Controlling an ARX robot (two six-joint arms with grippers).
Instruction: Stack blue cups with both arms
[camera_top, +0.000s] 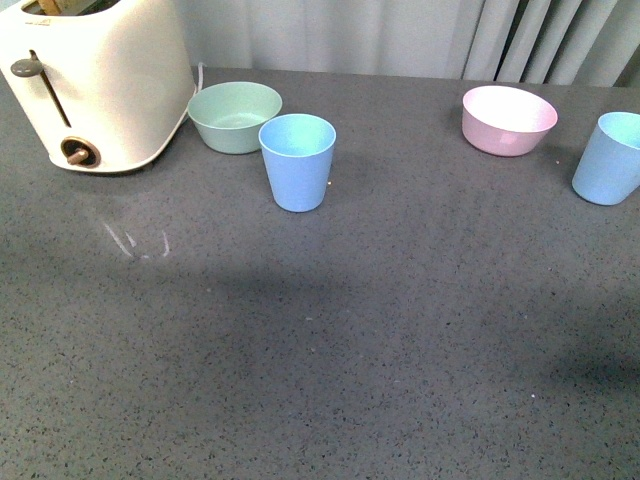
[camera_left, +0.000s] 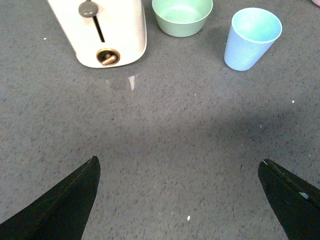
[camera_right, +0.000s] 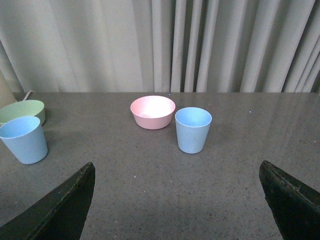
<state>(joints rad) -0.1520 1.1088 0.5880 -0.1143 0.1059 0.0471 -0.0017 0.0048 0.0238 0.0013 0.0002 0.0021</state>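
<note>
Left cup (camera_top: 297, 162) and right cup (camera_top: 610, 158) (pale blue, tapered, matte, handleless) stand upright on the tabletop (camera_top: 350, 340); both arms' jaws spread wide, empty.

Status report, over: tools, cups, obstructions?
Left tool open, empty; right tool open, empty. Left cup, right cup upright, apart, unstacked. Green bowl close behind left cup; pink bowl beside right cup.

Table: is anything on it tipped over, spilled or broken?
Nothing stands out. The left blue cup and right blue cup stand upright, as do the green bowl and pink bowl; no spill shows.
</note>
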